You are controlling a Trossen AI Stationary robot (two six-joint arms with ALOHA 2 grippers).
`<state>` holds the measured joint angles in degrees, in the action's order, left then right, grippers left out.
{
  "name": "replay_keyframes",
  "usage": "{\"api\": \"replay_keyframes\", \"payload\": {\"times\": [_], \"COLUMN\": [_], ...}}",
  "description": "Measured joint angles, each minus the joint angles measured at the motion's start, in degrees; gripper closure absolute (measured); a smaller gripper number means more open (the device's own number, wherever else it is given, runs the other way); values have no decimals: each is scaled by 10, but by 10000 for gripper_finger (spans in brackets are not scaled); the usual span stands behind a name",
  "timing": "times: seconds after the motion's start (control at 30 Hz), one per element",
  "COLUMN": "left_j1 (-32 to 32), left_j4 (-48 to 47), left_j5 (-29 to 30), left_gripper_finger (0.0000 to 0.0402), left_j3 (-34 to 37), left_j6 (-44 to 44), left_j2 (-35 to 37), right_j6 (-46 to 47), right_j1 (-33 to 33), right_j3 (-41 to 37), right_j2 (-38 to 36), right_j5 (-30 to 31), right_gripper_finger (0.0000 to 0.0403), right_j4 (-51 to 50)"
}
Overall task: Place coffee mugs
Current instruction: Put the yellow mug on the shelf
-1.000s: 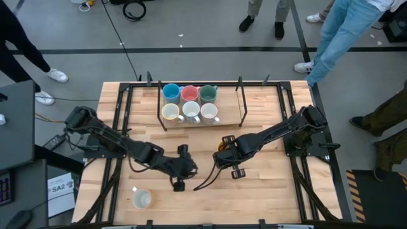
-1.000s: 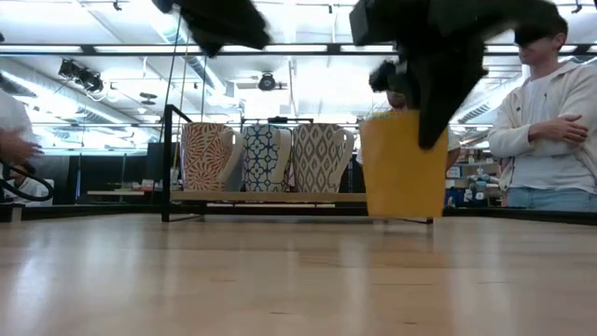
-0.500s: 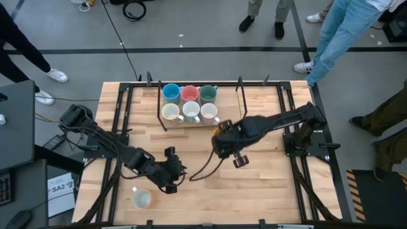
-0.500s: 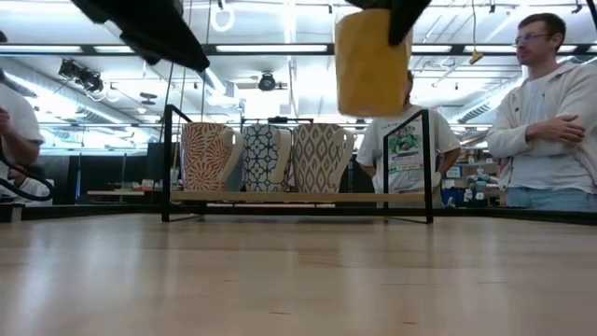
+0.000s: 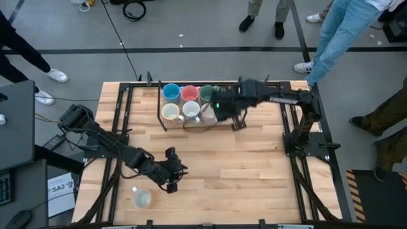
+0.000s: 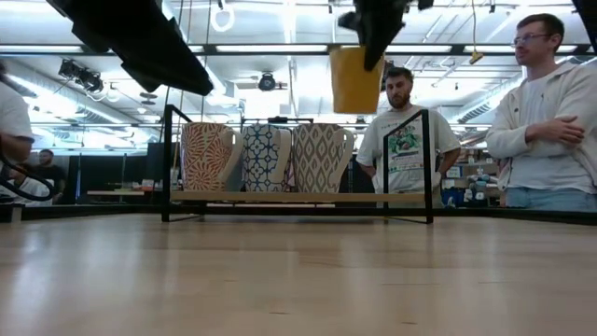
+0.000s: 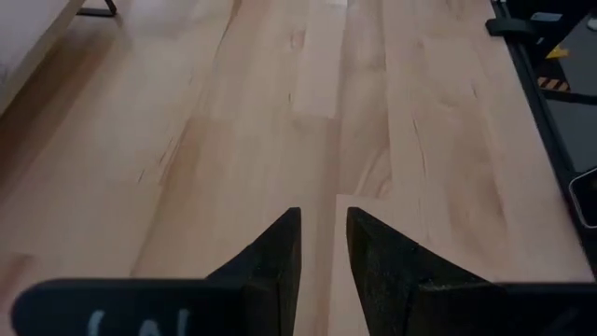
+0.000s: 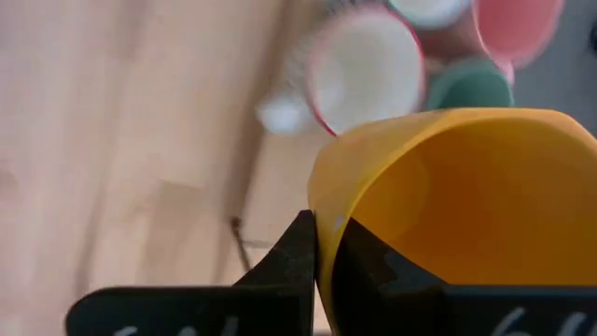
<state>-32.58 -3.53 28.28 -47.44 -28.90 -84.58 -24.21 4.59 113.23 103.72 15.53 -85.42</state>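
My right gripper [image 8: 322, 257] is shut on the orange mug [image 6: 356, 79], which hangs high above the rack's right part in the low view. In the high view the gripper [image 5: 219, 109] hides that mug. The rack [image 5: 241, 105] holds a blue mug [image 5: 170, 91], a pink mug [image 5: 189, 93], a dark green mug [image 5: 208, 93] and three pale mugs [image 5: 191, 112], standing on their bases. Another pale mug [image 5: 141, 199] stands on the table near its near-left corner. My left gripper [image 5: 172, 178], open by a narrow gap [image 7: 324, 229], hovers just right of it. My right gripper pinches the orange mug's rim wall [image 8: 326, 201] between its two fingers, one finger [image 8: 364, 266] inside the mug and the other [image 8: 297, 257] outside. The fingers come from above, pointing down. The mug hangs upright below them, lifted clear above the rack's frame [image 6: 427, 163].
The rack's black metal frame posts [image 5: 240, 86] stand up at both ends of the wooden tray. Bare wood lies between rack and near edge [image 5: 254, 178]. People stand beyond the far edge [image 6: 546, 112]. Black rails run along both table sides [image 5: 299, 178].
My right gripper has carried the orange mug up off the table's middle and toward the far edge, until it is over the rack's right part. My left gripper has moved toward the near-left, closer to the pale mug on the table, then held still.
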Motion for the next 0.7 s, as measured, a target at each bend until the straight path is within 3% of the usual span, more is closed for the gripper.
{"api": "replay_keyframes", "payload": {"times": [0.33, 0.7], "left_j1": [4, 10], "left_j4": [0, 0], "left_j5": [0, 0], "left_gripper_finger": [306, 306], "left_j3": [0, 0], "left_j6": [-5, -5], "left_j2": [0, 0], "right_j6": [-74, -105], "right_j1": [140, 184], "right_j3": [-19, -82], "right_j2": [0, 2], "right_j5": [-32, -58], "right_gripper_finger": [377, 377], "right_j4": [34, 108]}}
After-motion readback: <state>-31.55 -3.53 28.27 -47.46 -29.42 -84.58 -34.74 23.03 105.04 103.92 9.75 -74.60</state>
